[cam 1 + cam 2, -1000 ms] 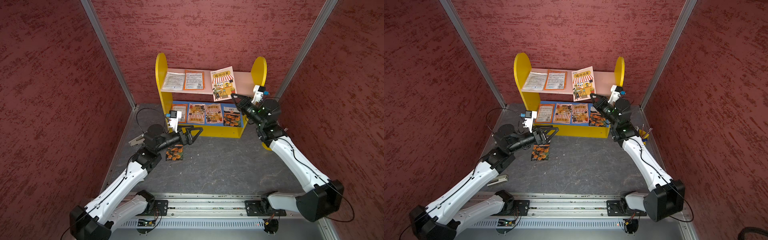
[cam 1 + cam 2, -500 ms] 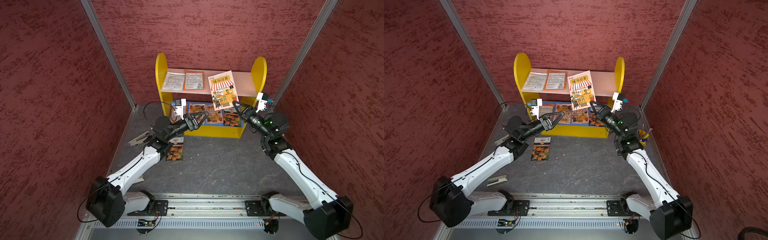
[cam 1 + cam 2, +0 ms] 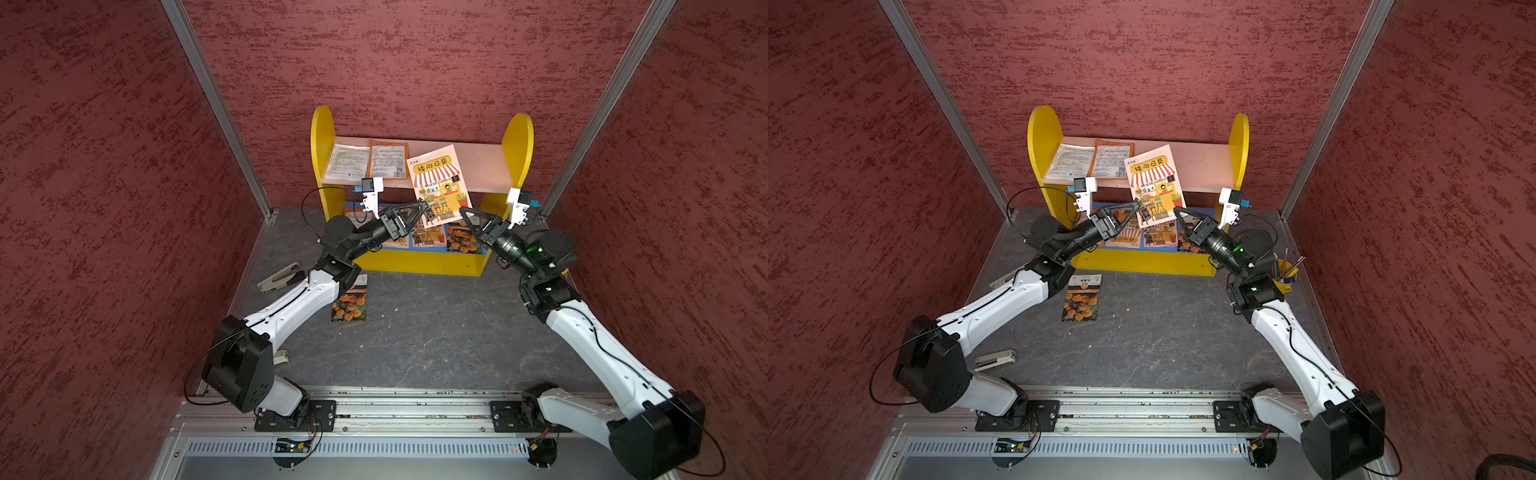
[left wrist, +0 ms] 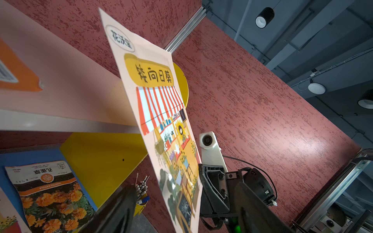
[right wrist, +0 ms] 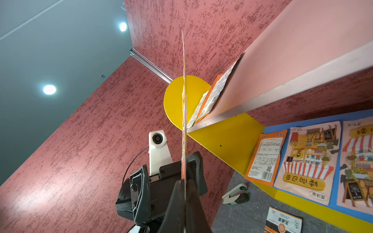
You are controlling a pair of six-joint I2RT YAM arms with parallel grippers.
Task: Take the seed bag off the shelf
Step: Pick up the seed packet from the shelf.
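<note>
seed bag (image 3: 436,183) stood upright just in front of shelf (image 3: 517,141) upper board | right gripper (image 3: 462,212) pinched its lower corner | left gripper (image 3: 422,205) gaped astride the opposite lower corner, gripping nothing | looked light, thin, floppy, probably slick: best pinched flat near a corner

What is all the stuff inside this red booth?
shelf: one, yellow sides, pink top, blue bottom, at the back wall
shop bag: one, pink with striped awning, held up before the shelf
white bag: one, white, pink top board
orange bag: one, orange, beside it
lower bags: four, mixed prints, blue board, partly hidden
floor bag: one, marigold print, floor before the shelf
staplers: two, pale, floor by the left arm
pen cup: one, yellow, right of the shelf
left gripper: one, black, open around the shop bag's bottom
right gripper: one, black, shut on the shop bag
</note>
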